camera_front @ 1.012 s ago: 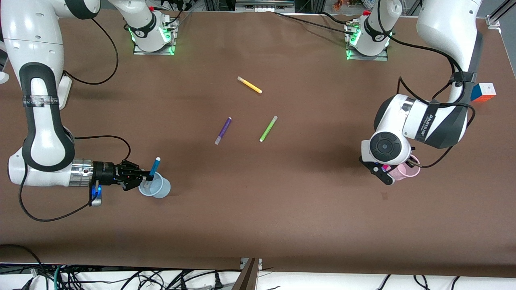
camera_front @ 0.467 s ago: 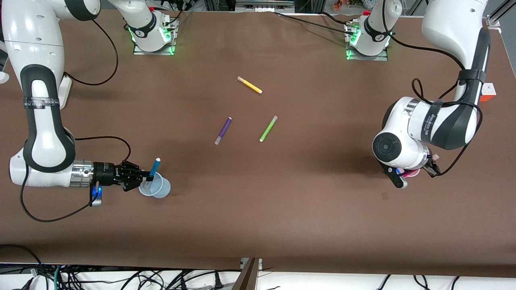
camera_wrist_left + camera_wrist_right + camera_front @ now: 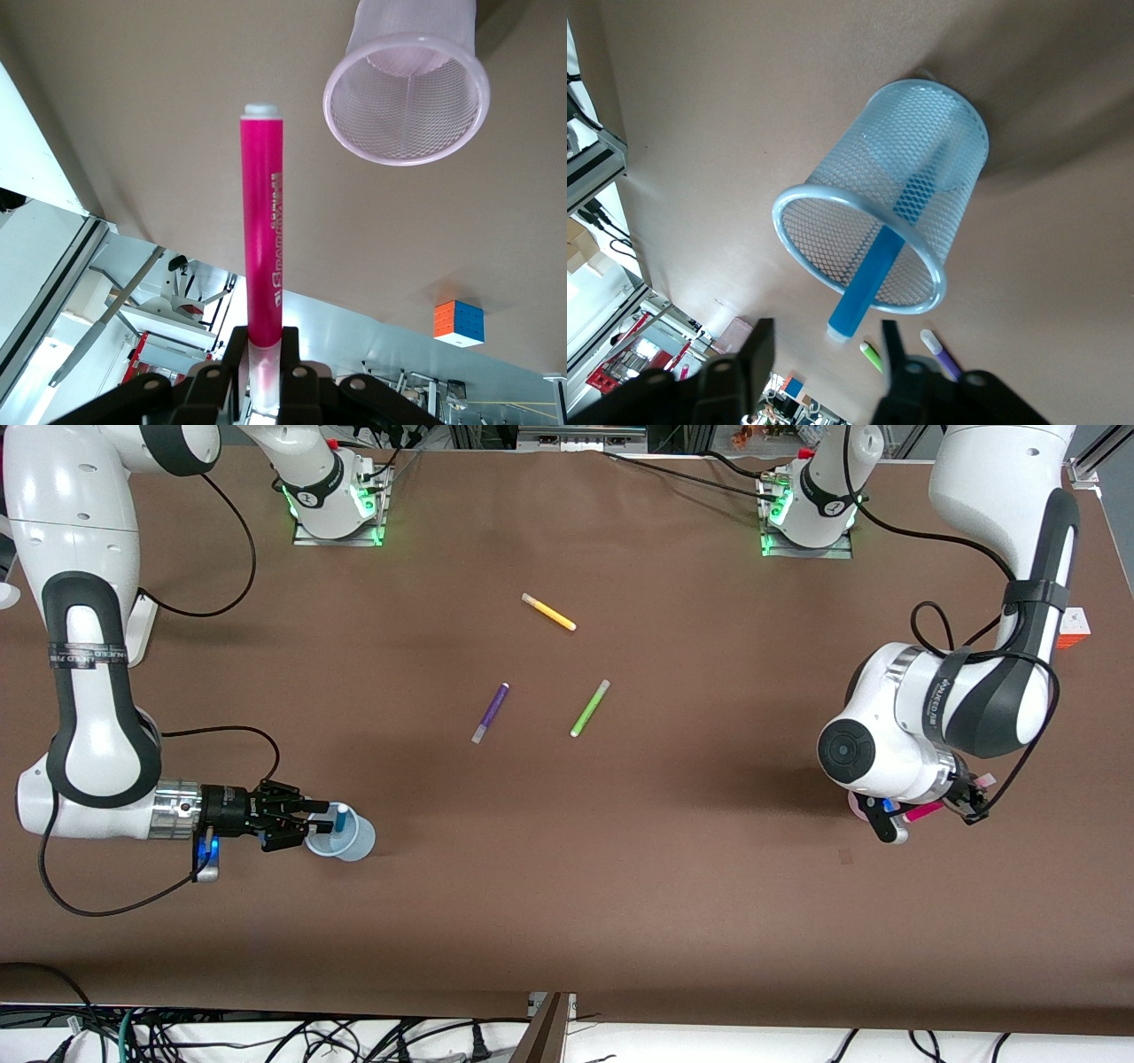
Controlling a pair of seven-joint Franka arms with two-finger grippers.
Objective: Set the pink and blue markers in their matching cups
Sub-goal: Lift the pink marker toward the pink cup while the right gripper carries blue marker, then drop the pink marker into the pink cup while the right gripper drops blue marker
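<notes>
Brown table [image 3: 567, 868] carries it all. At nine o'clock the right gripper [image 3: 301, 821], fingers spread, sits beside the blue cup [image 3: 345, 835], where the blue marker [image 3: 339, 817] stands. At three o'clock the left gripper [image 3: 961, 802] pinches the pink marker [image 3: 924, 811] over the pink cup [image 3: 858, 808].

Five markers: blue marker [image 3: 339, 818], pink marker [image 3: 923, 811], purple marker [image 3: 490, 712], green marker [image 3: 590, 708], yellow marker [image 3: 549, 612]. Two mesh cups: blue cup [image 3: 353, 841], pink cup [image 3: 407, 93]. One puzzle cube [image 3: 1073, 626].
</notes>
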